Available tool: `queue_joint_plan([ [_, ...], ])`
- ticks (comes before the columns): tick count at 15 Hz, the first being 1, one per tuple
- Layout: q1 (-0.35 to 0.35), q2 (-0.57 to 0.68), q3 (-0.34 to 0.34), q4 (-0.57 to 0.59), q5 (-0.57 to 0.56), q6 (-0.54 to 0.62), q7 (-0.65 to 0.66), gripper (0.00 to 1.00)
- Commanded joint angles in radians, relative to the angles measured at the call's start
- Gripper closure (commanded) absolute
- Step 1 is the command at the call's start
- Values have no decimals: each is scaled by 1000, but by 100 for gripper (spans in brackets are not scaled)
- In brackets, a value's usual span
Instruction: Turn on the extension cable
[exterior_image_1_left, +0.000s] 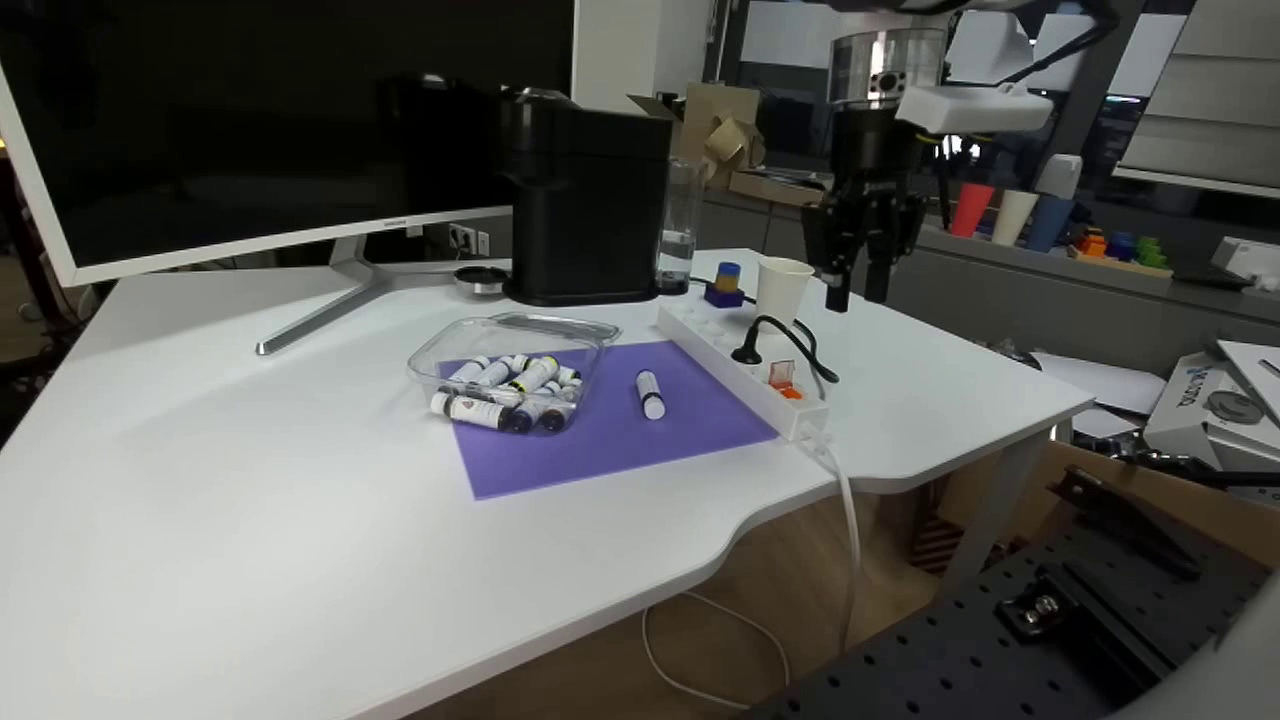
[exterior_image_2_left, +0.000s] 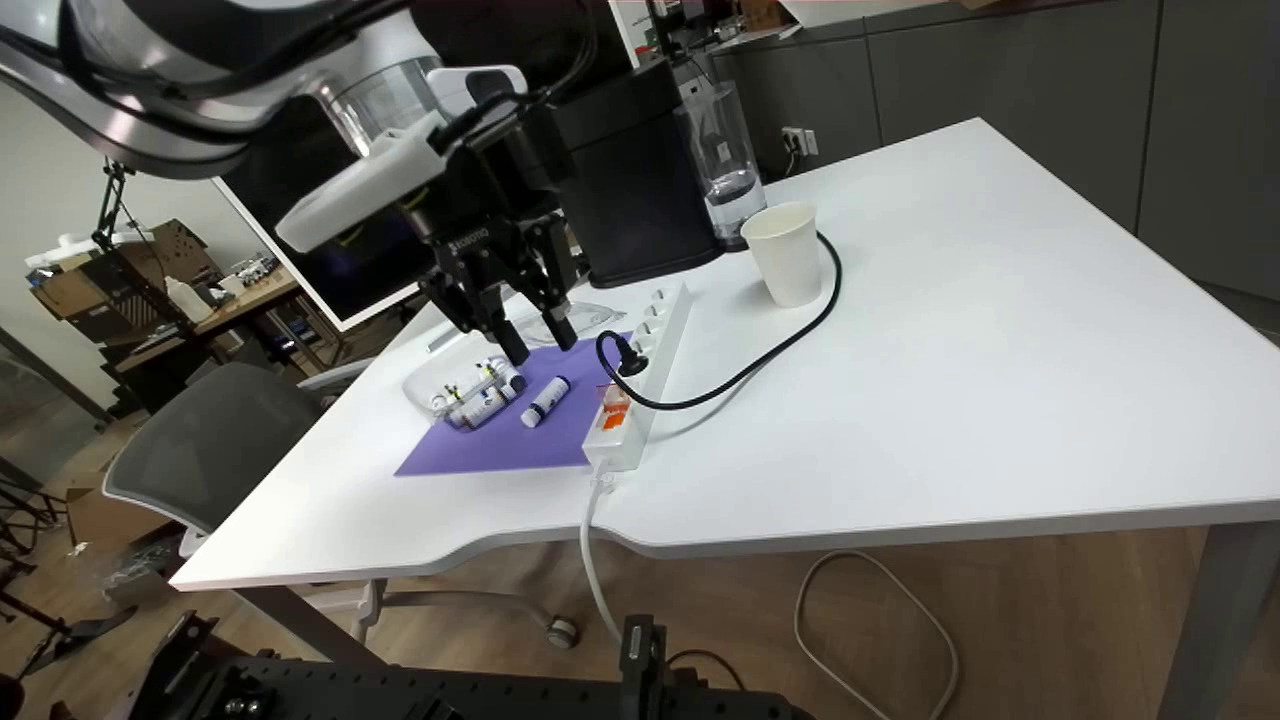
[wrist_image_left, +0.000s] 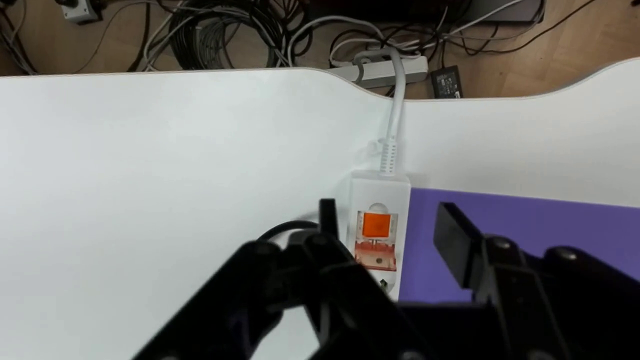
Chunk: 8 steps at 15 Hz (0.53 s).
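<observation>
The extension cable (exterior_image_1_left: 730, 372) is a white power strip lying on the table along the purple sheet's edge; it also shows in an exterior view (exterior_image_2_left: 658, 372) and in the wrist view (wrist_image_left: 381, 191). Its orange switch (wrist_image_left: 376, 225) sits near the lead end, with a clear red flap (wrist_image_left: 375, 257) folded open beside it. A black plug (exterior_image_2_left: 632, 362) with a black cord stands in a socket; only the cord shows in the wrist view. My gripper (wrist_image_left: 386, 220) is open and empty, above the strip. The switch shows between its fingers. The gripper is also in both exterior views (exterior_image_1_left: 857, 294) (exterior_image_2_left: 538, 343).
A white paper cup (exterior_image_1_left: 783, 288) stands beside the strip. A black machine (exterior_image_1_left: 590, 200) with a water tank stands behind. A clear tub (exterior_image_1_left: 440, 345) of markers and a single marker (exterior_image_1_left: 650, 395) are on the purple sheet (exterior_image_1_left: 600, 455). A large monitor (exterior_image_1_left: 250, 120) stands at the back.
</observation>
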Motion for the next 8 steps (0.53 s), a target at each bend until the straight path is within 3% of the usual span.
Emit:
queue_joint_plan([
  [1, -5, 105, -5, 40, 1, 79, 14, 77],
  [4, -2, 163, -1, 42, 28, 152, 6, 97],
  [8, -4, 214, 3, 45, 54, 180, -4, 100],
])
